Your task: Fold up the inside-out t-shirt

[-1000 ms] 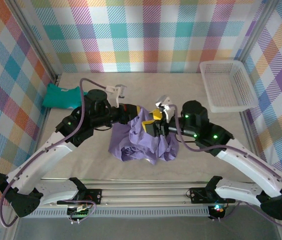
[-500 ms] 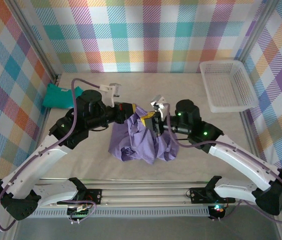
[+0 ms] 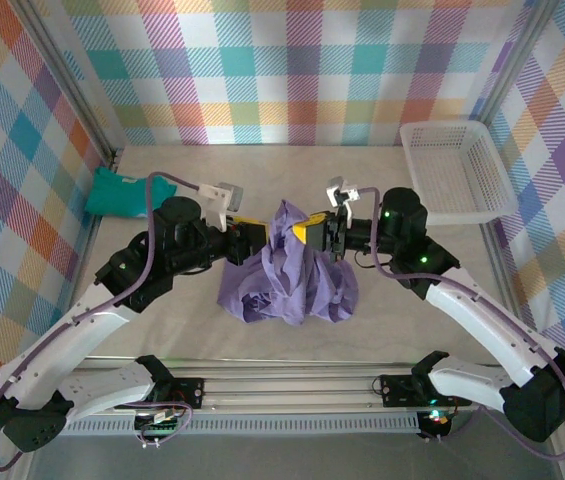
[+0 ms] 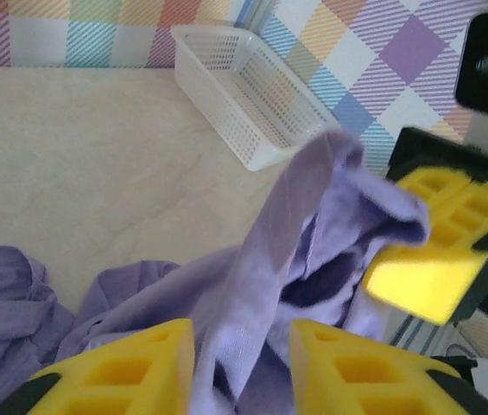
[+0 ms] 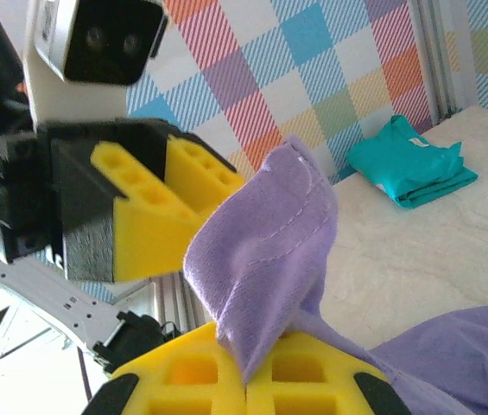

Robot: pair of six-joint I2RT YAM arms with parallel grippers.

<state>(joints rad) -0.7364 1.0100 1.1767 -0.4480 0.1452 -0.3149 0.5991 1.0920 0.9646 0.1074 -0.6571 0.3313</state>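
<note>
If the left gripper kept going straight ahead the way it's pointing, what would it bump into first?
The purple t-shirt: a raised fold of it hangs right between the left gripper's parted fingers. Just behind that probably comes the right gripper, which pinches the same fold. How far back it sits is hard to judge.

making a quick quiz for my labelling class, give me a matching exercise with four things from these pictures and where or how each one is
Things:
1. lavender t-shirt
2. teal folded garment
3. white mesh basket
4. right tool

Places or states:
a. far right corner
b. shut on a pinch of purple fabric
c. far left corner
d. bunched in the middle, one part lifted

Pairs: 1-d, 2-c, 3-a, 4-b
</note>
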